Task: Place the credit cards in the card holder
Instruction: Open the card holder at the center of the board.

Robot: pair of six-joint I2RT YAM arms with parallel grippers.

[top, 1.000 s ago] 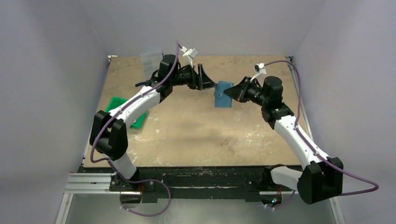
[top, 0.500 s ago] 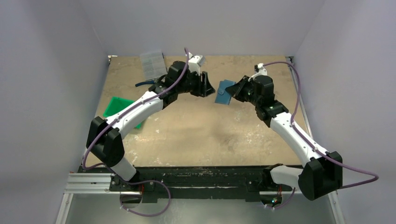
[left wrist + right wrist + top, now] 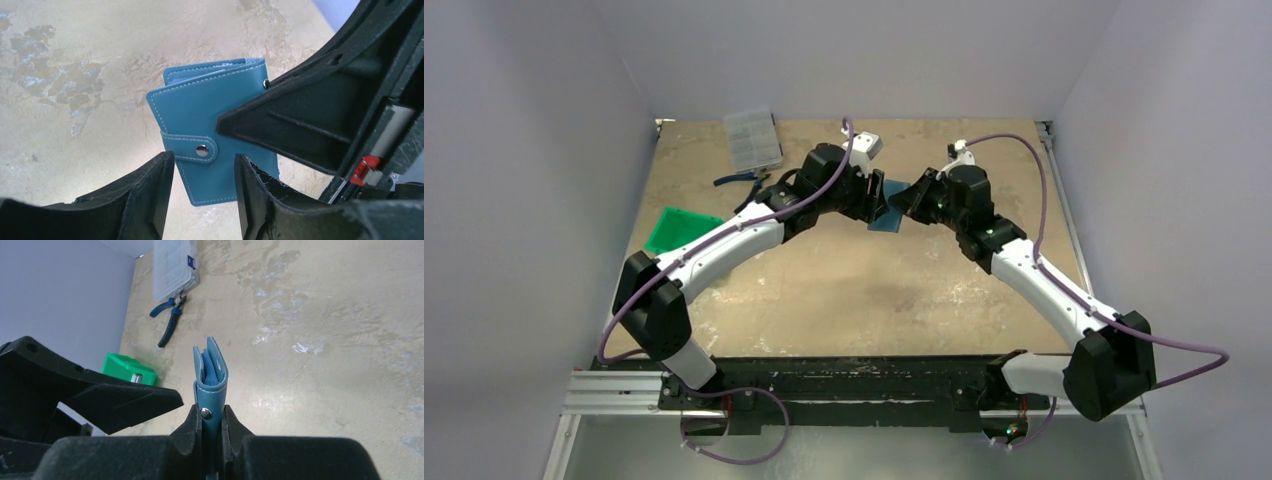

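Observation:
The card holder [image 3: 890, 207] is a teal-blue wallet, folded shut with its clasp tab snapped. My right gripper [image 3: 911, 200] is shut on it and holds it above the table at the back middle. In the right wrist view the wallet [image 3: 211, 371] stands edge-on between the right gripper's [image 3: 212, 416] pads. My left gripper [image 3: 875, 198] is open. In the left wrist view its fingertips [image 3: 204, 186] straddle the lower corner of the wallet [image 3: 200, 117] without touching it. No credit cards show clearly in any view.
A clear compartment box [image 3: 752, 138] stands at the back left, with blue-handled pliers [image 3: 739, 181] lying near it. A green plastic tray [image 3: 679, 232] lies at the left, partly under my left arm. Walls close in the table on three sides.
Both grippers came down a little. The right gripper carried the wallet slightly leftward, and the open left gripper partly closed, and now its fingers flank the wallet's corner.

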